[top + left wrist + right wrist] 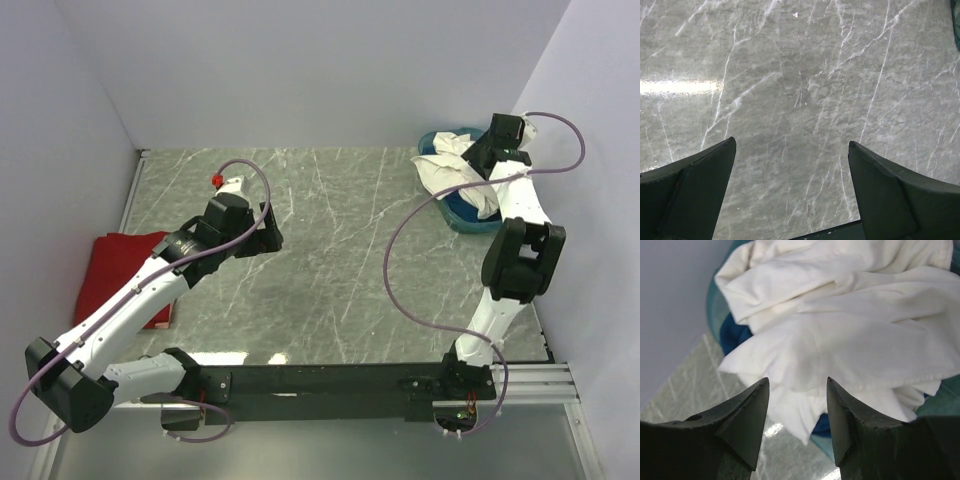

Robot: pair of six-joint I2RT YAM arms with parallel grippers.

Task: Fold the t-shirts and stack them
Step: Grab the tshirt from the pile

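Spread wide, empty: left fingers (695, 192); half open, empty: right fingers (742, 427); white t-shirt (850, 335) heaped over basin (714, 302).

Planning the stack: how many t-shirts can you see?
3. The red shirt lies flat on the left; the white shirt is heaped over the basin, far right; the blue shirt lies under it, mostly covered. More could be hidden beneath.

Bright, even diffuse light overall. Top view sharp, only faint soft shadows on table (330, 260). Left wrist: horizontal glare streak on marble at left edge, left fingers (690, 200) dark, slightly soft. Right wrist: cream-white t-shirt (865, 340) near overexposed, folds low-contrast, right fingers (740, 435) blurred
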